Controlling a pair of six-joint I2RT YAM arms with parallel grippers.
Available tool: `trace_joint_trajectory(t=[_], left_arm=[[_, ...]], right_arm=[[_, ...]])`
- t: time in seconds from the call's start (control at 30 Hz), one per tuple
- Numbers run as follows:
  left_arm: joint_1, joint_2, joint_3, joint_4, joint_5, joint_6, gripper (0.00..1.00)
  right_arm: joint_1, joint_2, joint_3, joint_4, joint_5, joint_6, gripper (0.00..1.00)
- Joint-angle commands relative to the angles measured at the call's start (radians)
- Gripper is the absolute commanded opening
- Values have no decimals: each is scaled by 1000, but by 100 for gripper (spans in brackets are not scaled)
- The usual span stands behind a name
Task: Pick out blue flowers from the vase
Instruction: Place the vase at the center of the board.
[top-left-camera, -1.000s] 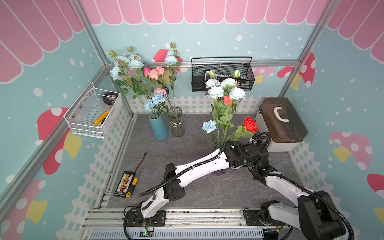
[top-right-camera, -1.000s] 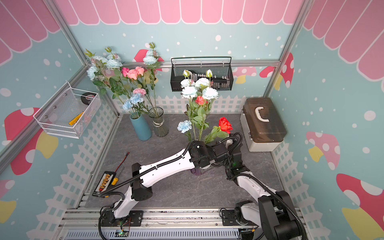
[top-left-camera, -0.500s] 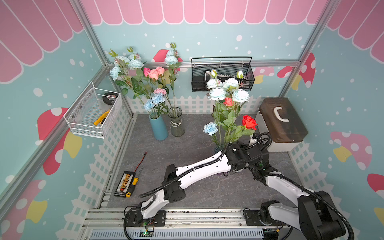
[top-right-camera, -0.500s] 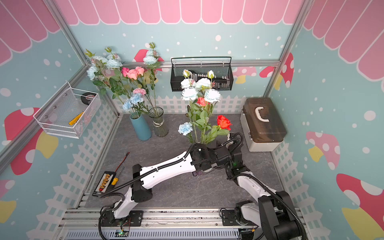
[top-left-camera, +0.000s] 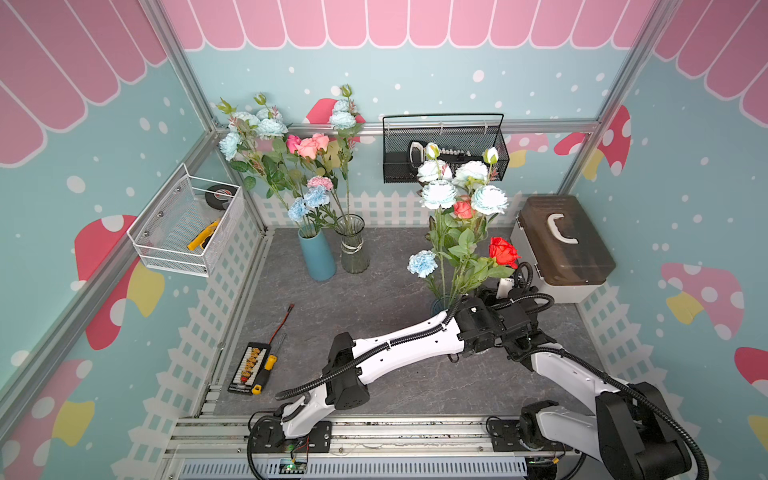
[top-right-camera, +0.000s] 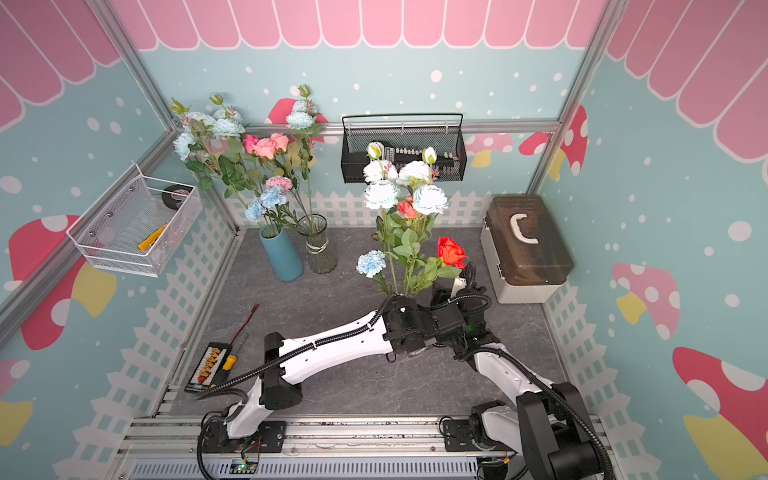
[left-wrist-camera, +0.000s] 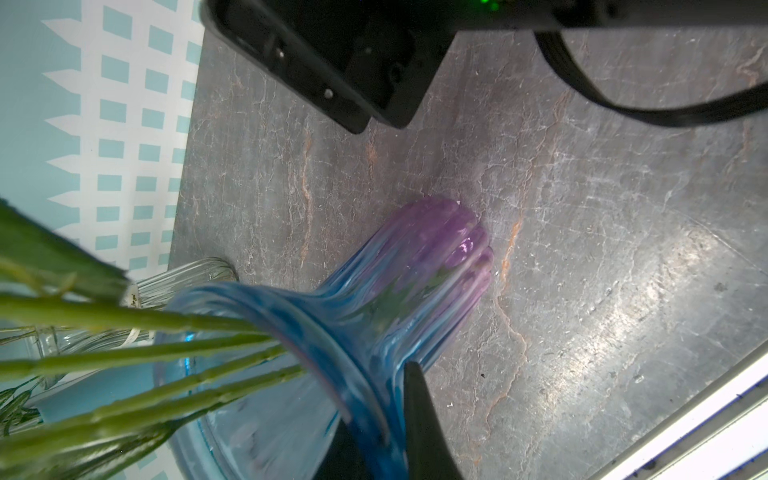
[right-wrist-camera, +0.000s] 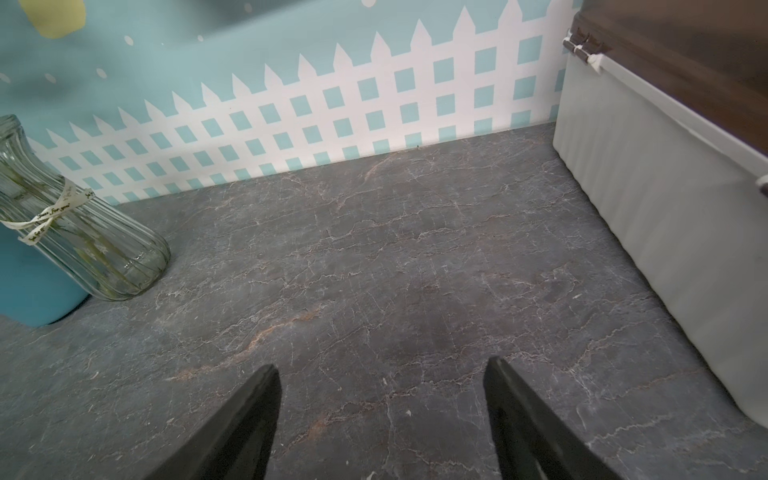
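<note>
At the right-hand part of the counter (top-left-camera: 374, 291), near the storage box (top-left-camera: 561, 245), stands the blue-and-purple glass vase (left-wrist-camera: 415, 266) that carries your bouquet. Your left end effector (left-wrist-camera: 374, 432) is closed almost fully on the vase's flared rim, with 1 finger outside the glass and the other seemingly inside the mouth. I judge that grip is there to anchor the vase, so that it neither tips nor slides when a stem is drawn upward.

There are blue flowers (top-left-camera: 438, 194) in that vase and none is gripped. You have 4 large pale heads high on long stems. The small blue carnation (top-left-camera: 422, 263) sits lower, on the side away from the box. A coral rose (top-left-camera: 462, 208) sits among the tall heads and a red rose (top-left-camera: 503, 251) leans toward the box; both should stay put.

Your right end effector (right-wrist-camera: 382, 365) has its jaws wide apart and holds nothing. It hangs low over bare counter beside the vase, which suits it as the picking one. The green stems (left-wrist-camera: 145, 324) crowd together at the mouth, so you will probably want to take a blue stem higher up, where it parts from the roses.
</note>
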Motion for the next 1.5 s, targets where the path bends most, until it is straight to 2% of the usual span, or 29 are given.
trace_joint_trajectory(t=[0.0,0.2,0.4,0.77,1.2,1.3,1.47], left_arm=[[-50,-74,4,9,-38,52,0],[-53,-109,-31,9,-43,43,0],[-38,-157,-77,22,-52,40,0],[-11,-202,-218,105,-48,44,0],[-14,-245,-256,173,-50,74,37],[-18,-245,-227,174,-74,81,43],[-35,-289,-187,250,-151,107,47]], right_arm=[[4,10,3,-24,3,2,77],[4,12,5,-25,1,2,79],[3,-4,-1,-25,-13,-1,90],[4,-191,-116,-42,33,31,93],[4,-137,-84,-52,21,26,93],[4,-127,-78,-52,18,26,93],[4,-118,-73,-54,14,25,93]])
